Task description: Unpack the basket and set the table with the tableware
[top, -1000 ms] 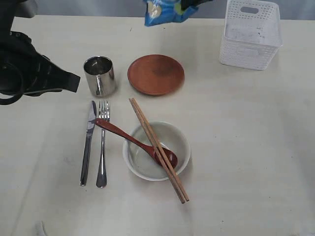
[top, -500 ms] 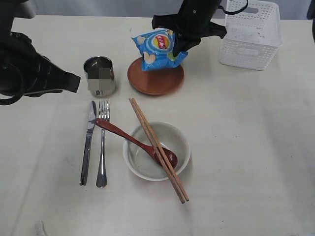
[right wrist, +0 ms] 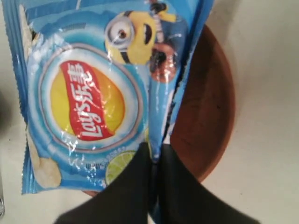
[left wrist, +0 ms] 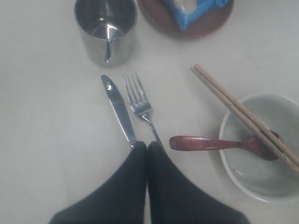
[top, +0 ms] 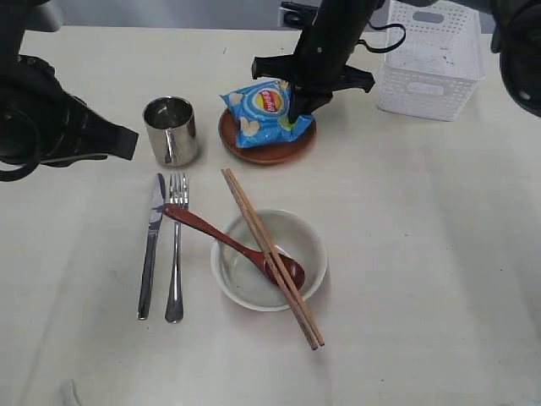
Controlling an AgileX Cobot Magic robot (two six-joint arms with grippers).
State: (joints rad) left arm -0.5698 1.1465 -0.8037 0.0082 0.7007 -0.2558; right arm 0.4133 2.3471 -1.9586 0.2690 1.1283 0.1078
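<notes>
- The right gripper is closed to a thin pinch on the edge seam of the blue snack bag, and nothing else is held.
- The bag is judged light, soft and slippery. The sealed edge is the sound place for a hold, since the contents would be crushed by a squeeze on the body.
- Directly beneath that gripper lies the brown plate, on which the bag's lower part appears to rest. The plate is judged stiff and shallow, to be taken only by its rim.
- The basket is set close beside this gripper, on the side away from the plate. It is judged light and stiff, best held by a lattice wall or handle cut-out.
- The left gripper is shut on nothing and is held above the table.
- Nearest to it stands the mug, with the knife and fork laid flat side by side close by. All three are judged hard and slippery.
- Farther out sits the bowl, with the spoon leaned in it and the chopsticks laid across its rim, where they are likely to roll.
</notes>
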